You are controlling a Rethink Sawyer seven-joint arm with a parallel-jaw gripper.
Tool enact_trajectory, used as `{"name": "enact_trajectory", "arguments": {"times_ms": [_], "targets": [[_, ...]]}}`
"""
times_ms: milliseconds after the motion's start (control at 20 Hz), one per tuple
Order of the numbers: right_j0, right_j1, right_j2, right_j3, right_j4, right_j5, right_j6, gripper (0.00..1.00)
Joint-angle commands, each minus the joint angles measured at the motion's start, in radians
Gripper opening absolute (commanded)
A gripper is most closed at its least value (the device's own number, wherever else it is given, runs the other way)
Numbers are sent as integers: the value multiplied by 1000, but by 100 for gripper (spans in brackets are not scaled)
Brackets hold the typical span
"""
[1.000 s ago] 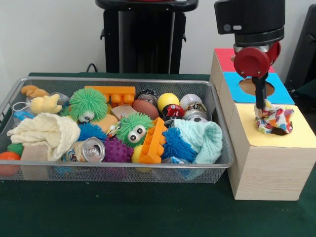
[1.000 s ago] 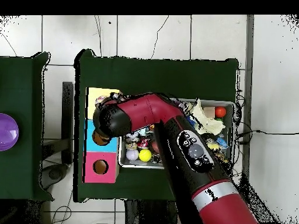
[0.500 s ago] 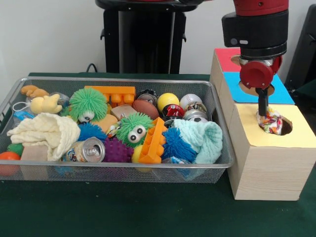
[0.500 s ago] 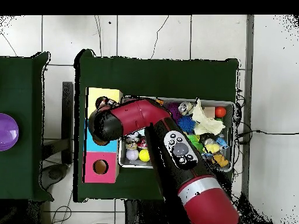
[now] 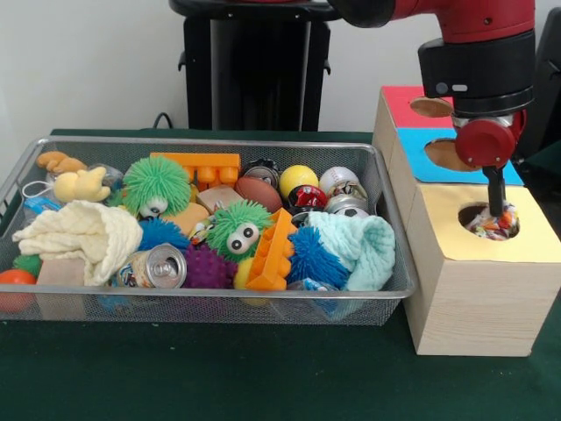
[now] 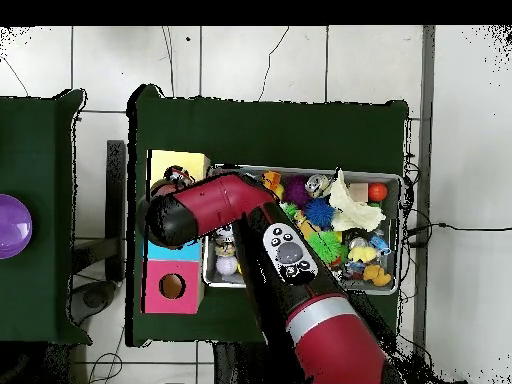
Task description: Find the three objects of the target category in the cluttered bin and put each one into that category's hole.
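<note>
The wire mesh bin (image 5: 210, 142) holds a heap of toys. To its right stands the pale wooden box with the yellow surround (image 5: 478, 298). My gripper (image 5: 497, 210) reaches down into the yellow hole (image 5: 471, 215), its fingers close together on a crinkly many-coloured snack packet (image 5: 487, 230). The packet sits low inside the hole, with only its top showing. In the overhead view the arm (image 6: 215, 200) ends over the yellow box (image 6: 178, 160), and the packet (image 6: 177, 181) shows in the hole. I cannot pick out other packets in the bin.
The blue-surrounded hole (image 5: 449, 155) and the red-surrounded hole (image 5: 431, 107) lie behind the yellow one. The bin holds a silver can (image 5: 159, 266), spiky balls (image 5: 156, 182), orange bricks (image 5: 273, 250), cloths (image 5: 83, 232) and small balls. A purple thing (image 6: 12, 225) sits on the side table.
My gripper has moved toward the near box and down. The packet has gone from lying on top of the yellow surround to deep inside the hole.
</note>
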Motion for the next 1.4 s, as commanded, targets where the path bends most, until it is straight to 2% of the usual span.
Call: {"name": "enact_trajectory", "arguments": {"times_ms": [50, 450, 500, 650, 700, 800, 1100, 1400], "targets": [[3, 39, -84, -51, 32, -54, 236, 0], [-10, 10, -92, -22, 73, -32, 225, 0], [-7, 7, -107, -15, 95, -18, 240, 100], [3, 1, -119, -21, 108, 5, 249, 100], [-20, -6, -82, -8, 84, 4, 178, 100], [-32, -13, -82, 17, 124, 22, 203, 100], [-26, -30, -88, 17, 167, 29, 219, 100], [-38, -70, -86, 40, 196, 74, 188, 100]]}}
